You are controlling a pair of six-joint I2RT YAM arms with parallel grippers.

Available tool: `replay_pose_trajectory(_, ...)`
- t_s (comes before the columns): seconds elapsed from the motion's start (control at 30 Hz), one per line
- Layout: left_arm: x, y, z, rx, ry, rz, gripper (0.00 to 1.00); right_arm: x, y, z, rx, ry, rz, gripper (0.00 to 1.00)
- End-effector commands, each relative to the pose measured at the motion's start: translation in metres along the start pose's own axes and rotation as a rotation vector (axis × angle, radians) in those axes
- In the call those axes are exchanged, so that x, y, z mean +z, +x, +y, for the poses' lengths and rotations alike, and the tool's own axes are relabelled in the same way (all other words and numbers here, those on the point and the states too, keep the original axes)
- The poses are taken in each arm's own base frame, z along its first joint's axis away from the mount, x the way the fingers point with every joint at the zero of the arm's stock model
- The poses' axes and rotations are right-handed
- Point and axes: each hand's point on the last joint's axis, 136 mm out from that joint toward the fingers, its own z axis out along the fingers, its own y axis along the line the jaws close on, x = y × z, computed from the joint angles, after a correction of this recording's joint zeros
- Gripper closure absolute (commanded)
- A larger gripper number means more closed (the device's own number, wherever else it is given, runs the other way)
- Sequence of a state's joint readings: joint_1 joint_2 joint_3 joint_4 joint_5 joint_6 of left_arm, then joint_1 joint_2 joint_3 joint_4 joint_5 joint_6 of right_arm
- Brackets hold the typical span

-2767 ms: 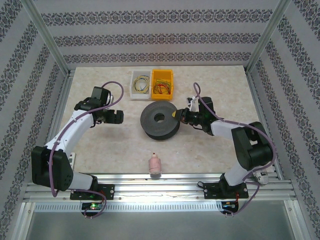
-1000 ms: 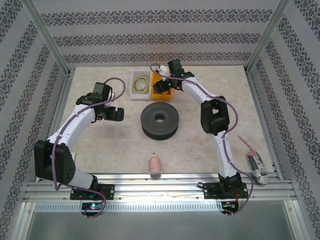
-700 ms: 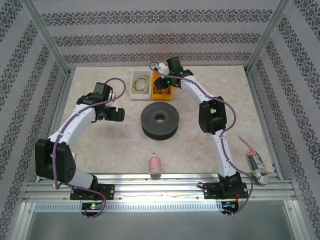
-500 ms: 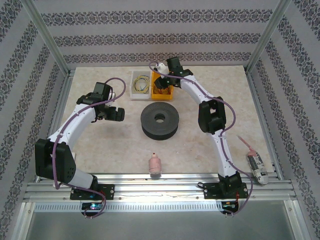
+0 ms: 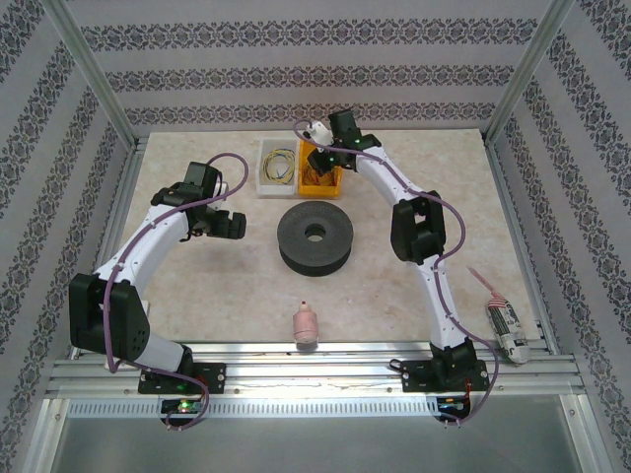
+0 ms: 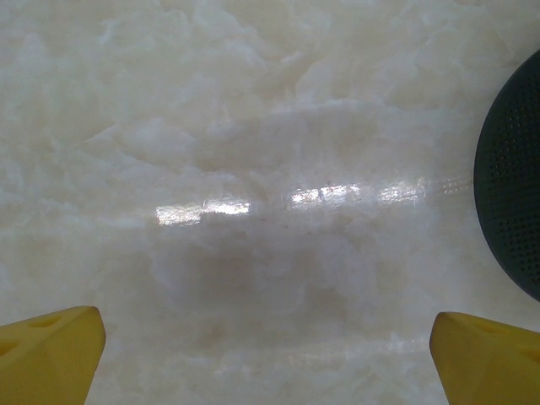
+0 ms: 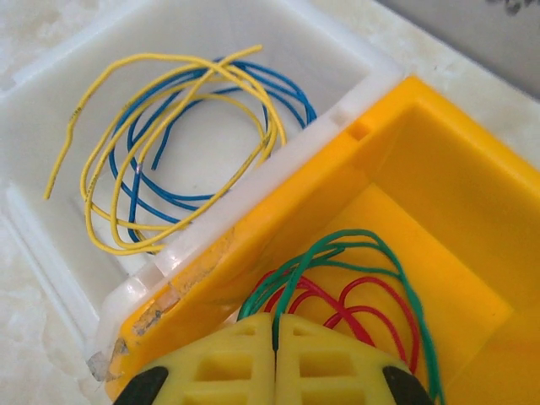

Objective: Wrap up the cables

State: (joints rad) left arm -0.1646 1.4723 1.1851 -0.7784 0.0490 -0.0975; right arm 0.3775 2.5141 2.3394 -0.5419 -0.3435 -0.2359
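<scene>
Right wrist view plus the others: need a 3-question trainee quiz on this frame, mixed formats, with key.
1. True or false: the right gripper is shut over the yellow bin, a green cable running into the seam between its fingers.
2. Which cables lie in the white bin? A yellow and blue; B green and red; C purple only.
3. Fill in: the left gripper hangs ___ above bare table beside the black spool.
Key: 1 true; 2 A; 3 open.

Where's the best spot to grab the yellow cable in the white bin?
Probably straight down from above, since the white bin's walls block any side approach. Pinch the yellow cable where its loose strands converge, away from the walls.
</scene>
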Motion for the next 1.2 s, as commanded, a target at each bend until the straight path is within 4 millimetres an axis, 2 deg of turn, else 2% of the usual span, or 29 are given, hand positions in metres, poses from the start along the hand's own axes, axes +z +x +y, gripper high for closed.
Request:
replay_pose_trajectory(0.0,-0.007,-0.003,-0.005,0.026,0.007,-0.002,0.0,-0.032,-0.04,0.006,-0.047,0.018,-0.079,1.0)
replay_pose_trajectory(0.43,-0.009,-0.004,-0.008,0.024,0.031,-0.02,0.01,-0.095,-0.084,0.02,-0.138,0.06,-0.172,1.0)
replay_pose_trajectory(0.8,-0.011,-0.007,-0.011,0.015,0.047,-0.041,0.01,-0.146,-0.102,0.037,-0.186,0.061,-0.226,1.0)
replay_pose_trajectory(1.0,-0.024,-0.028,-0.03,-0.001,0.158,-0.128,0.01,-0.188,-0.103,0.071,-0.171,-0.046,-0.32,1.0)
replay_pose_trajectory(1.17,-0.04,-0.061,-0.071,0.022,0.41,-0.265,0.0,-0.225,-0.095,0.11,-0.105,-0.227,-0.451,1.0)
